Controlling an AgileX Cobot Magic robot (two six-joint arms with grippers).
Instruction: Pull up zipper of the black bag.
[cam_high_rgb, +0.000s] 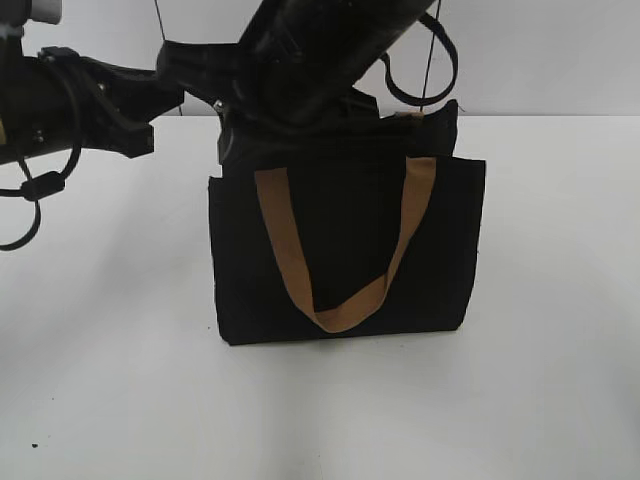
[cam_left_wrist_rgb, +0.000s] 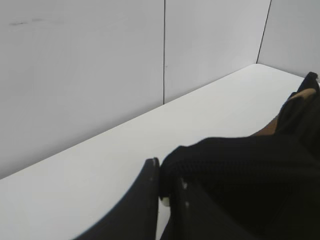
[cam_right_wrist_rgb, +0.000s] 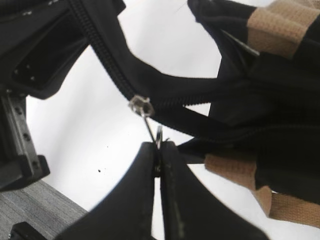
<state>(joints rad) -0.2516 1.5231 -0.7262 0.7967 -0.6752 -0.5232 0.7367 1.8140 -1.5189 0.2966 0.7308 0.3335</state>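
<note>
1. Right wrist view: the right gripper (cam_right_wrist_rgb: 158, 150) has its fingers pressed together on the silver ring pull of the zipper (cam_right_wrist_rgb: 142, 106), the slider sitting just above the fingertips.
2. Beyond the slider, the zip line runs across the top edge of the bag (cam_right_wrist_rgb: 280, 150), tan handles (cam_right_wrist_rgb: 235, 167) on either side.
3. Left wrist view: the left gripper (cam_left_wrist_rgb: 165, 185) pinches a corner of the black fabric between nearly closed fingers.
4. Exterior view: the bag (cam_high_rgb: 345, 250) stands upright on the white table (cam_high_rgb: 120, 380), one handle (cam_high_rgb: 340, 300) hanging down its front; both arms crowd over its top.
</note>
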